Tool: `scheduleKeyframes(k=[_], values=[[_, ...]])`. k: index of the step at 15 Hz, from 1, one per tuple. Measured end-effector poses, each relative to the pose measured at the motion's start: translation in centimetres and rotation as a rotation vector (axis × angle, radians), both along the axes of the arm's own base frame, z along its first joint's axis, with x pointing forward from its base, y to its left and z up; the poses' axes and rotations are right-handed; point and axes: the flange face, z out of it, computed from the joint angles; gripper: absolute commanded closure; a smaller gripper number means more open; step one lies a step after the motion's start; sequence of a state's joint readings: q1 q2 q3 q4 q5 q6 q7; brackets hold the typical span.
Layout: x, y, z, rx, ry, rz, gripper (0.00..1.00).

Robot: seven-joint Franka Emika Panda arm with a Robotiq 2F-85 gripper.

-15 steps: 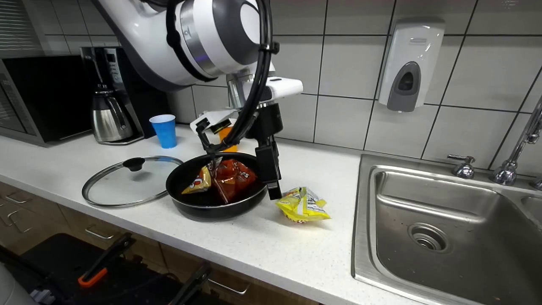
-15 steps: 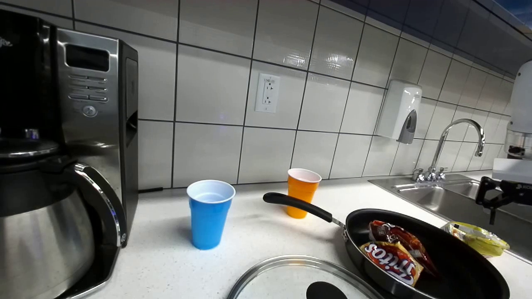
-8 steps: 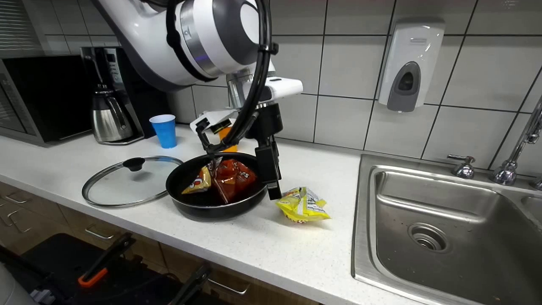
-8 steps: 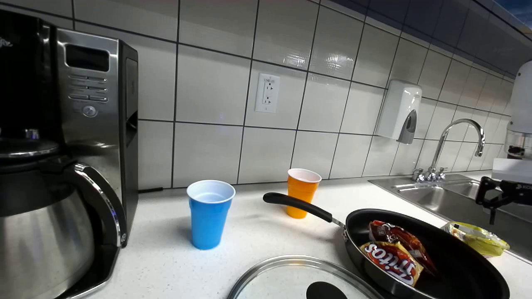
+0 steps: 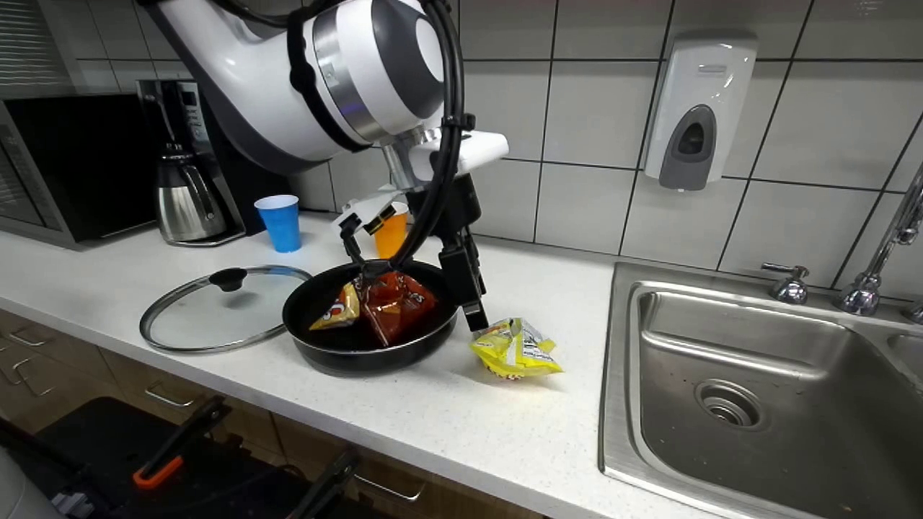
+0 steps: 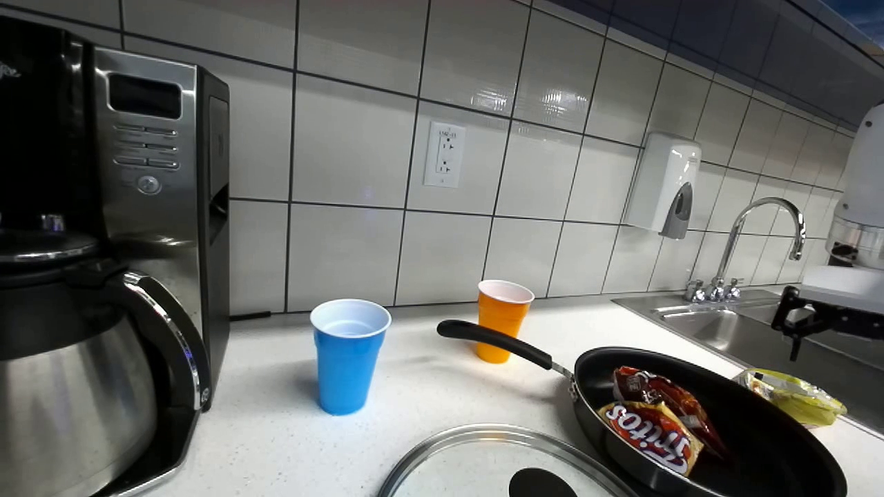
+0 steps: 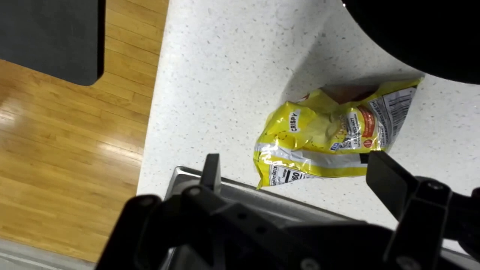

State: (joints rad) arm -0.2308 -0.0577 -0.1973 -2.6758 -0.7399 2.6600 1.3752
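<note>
My gripper (image 7: 293, 167) is open and empty, its two fingers wide apart in the wrist view. In an exterior view the gripper (image 5: 472, 310) points down between the pan and a yellow chip bag (image 5: 515, 349). The crumpled yellow bag (image 7: 318, 135) lies on the counter ahead of and between the fingers; one fingertip overlaps its edge in the wrist view, and contact cannot be told. The bag also shows in an exterior view (image 6: 791, 397). A black frying pan (image 5: 360, 362) beside it holds a red bag (image 6: 656, 386) and a Fritos bag (image 6: 649, 435).
A steel sink (image 5: 621, 432) borders the bag's side of the counter. A glass lid (image 5: 228, 280) lies beside the pan. A blue cup (image 5: 281, 227) and an orange cup (image 5: 390, 234) stand behind. A coffee maker (image 5: 191, 205) and soap dispenser (image 5: 696, 144) are farther off.
In the last half second my wrist has tilted and the gripper has shifted slightly; its fingertip shows a little higher and nearer the yellow bag's top. The bags, pan and cups have not moved.
</note>
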Motion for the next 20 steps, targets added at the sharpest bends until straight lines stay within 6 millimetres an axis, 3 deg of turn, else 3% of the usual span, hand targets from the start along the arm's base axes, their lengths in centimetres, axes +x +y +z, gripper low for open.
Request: scheduleKeyframes(k=[12,20], values=[[-1.3,-0.6,-4.0,0.006,0.166,0.192,0.0],[0.8,0.5,-4.7,-0.028,0.261,0.396,0.0]])
